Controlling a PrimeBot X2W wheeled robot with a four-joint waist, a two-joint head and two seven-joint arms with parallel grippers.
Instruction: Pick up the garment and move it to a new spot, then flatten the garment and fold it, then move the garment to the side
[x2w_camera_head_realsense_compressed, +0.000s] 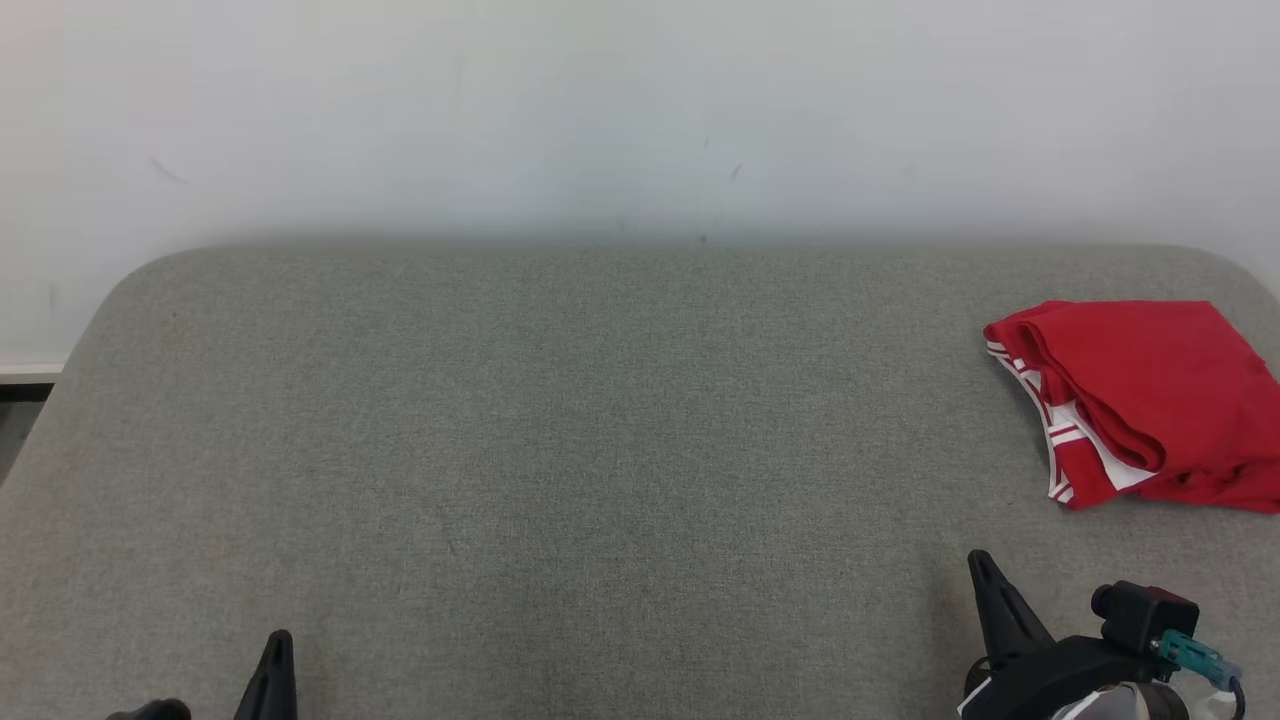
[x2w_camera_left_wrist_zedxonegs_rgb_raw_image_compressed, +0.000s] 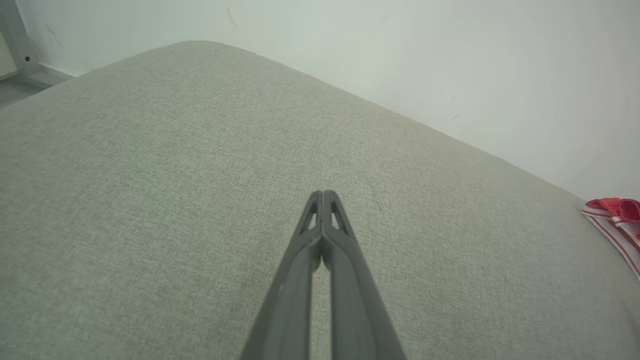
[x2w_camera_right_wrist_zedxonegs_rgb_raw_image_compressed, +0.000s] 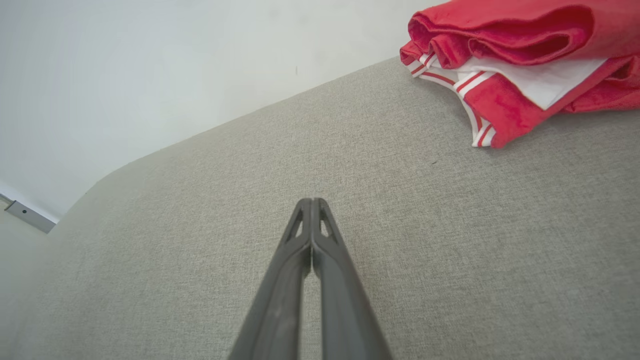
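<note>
The garment (x2w_camera_head_realsense_compressed: 1140, 400) is red with white striped trim and lies bunched at the far right of the grey upholstered surface (x2w_camera_head_realsense_compressed: 600, 450). In the right wrist view the garment (x2w_camera_right_wrist_zedxonegs_rgb_raw_image_compressed: 510, 55) sits at the upper right, and its striped edge (x2w_camera_left_wrist_zedxonegs_rgb_raw_image_compressed: 615, 225) peeks in at the right border of the left wrist view. My right gripper (x2w_camera_head_realsense_compressed: 982, 565) is at the lower right, a little in front of the garment, fingers pressed together and empty (x2w_camera_right_wrist_zedxonegs_rgb_raw_image_compressed: 311, 202). At the lower left my left gripper (x2w_camera_head_realsense_compressed: 278, 645) is far from the garment, also shut with nothing in it (x2w_camera_left_wrist_zedxonegs_rgb_raw_image_compressed: 322, 195).
A plain white wall (x2w_camera_head_realsense_compressed: 640, 110) runs right behind the surface's rounded back edge. A strip of floor and baseboard (x2w_camera_head_realsense_compressed: 20, 385) shows past the left corner. Broad bare fabric stretches between the grippers and to the left of the garment.
</note>
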